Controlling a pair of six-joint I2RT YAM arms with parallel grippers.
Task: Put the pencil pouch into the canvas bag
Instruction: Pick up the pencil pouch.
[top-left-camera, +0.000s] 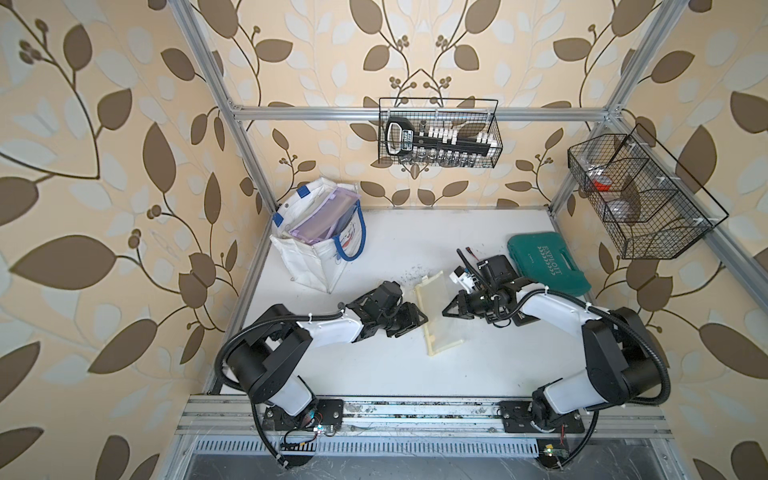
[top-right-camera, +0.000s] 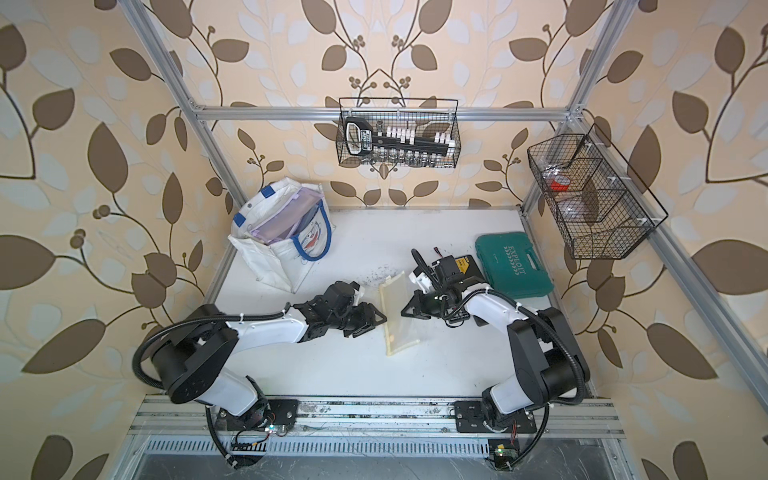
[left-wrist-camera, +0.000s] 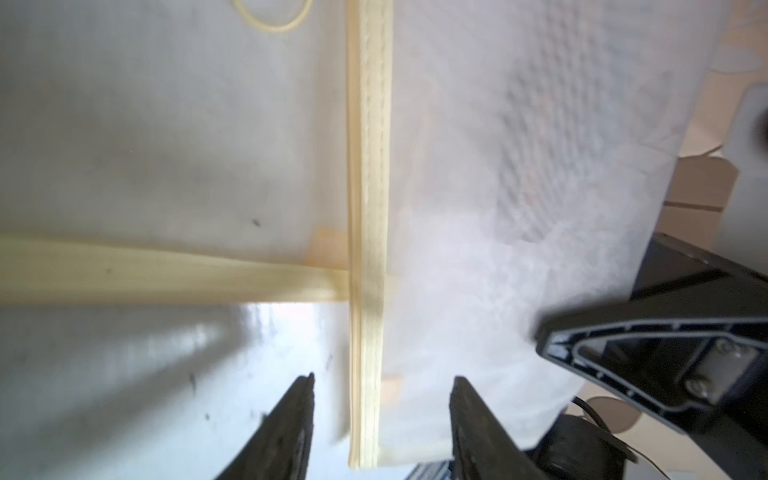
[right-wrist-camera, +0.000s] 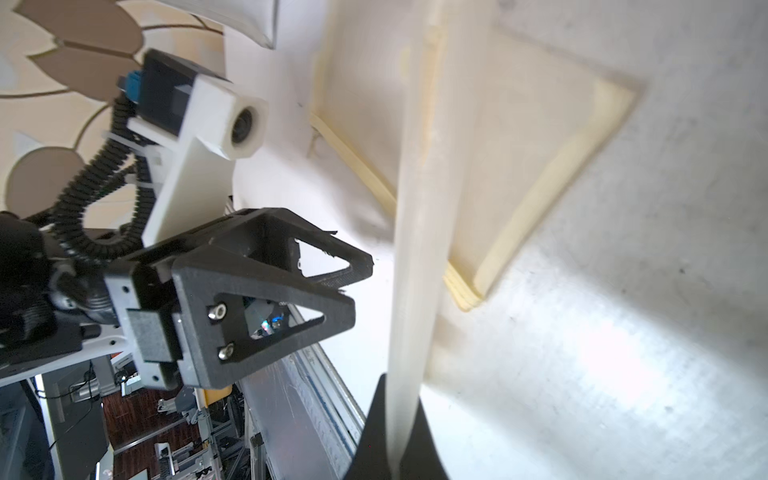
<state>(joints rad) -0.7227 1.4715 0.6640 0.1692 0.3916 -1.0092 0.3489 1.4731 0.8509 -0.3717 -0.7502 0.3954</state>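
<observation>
Item: pencil pouch (top-left-camera: 434, 316), well clear of the canvas bag (top-left-camera: 307, 266), between both grippers. We judged it light, limp mesh; the cream trim was stiffer. Right gripper (right-wrist-camera: 401, 399) pinched the mesh; left gripper (left-wrist-camera: 382, 382) straddled the trim, jaws part-open. The canvas bag held a purple folder (top-left-camera: 316, 220).

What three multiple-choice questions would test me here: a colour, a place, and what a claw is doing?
1. The canvas bag has handles coloured: A blue; B red; C green.
2. The pencil pouch lies: A inside the bag; B on the table between the left gripper and right gripper; C under it.
3. The right gripper is: A wide open; B out of view; C shut on the pouch's mesh.
A: blue rope in both top views. B: it lies between them. C: the right wrist view shows it pinching the whitish mesh.
</observation>
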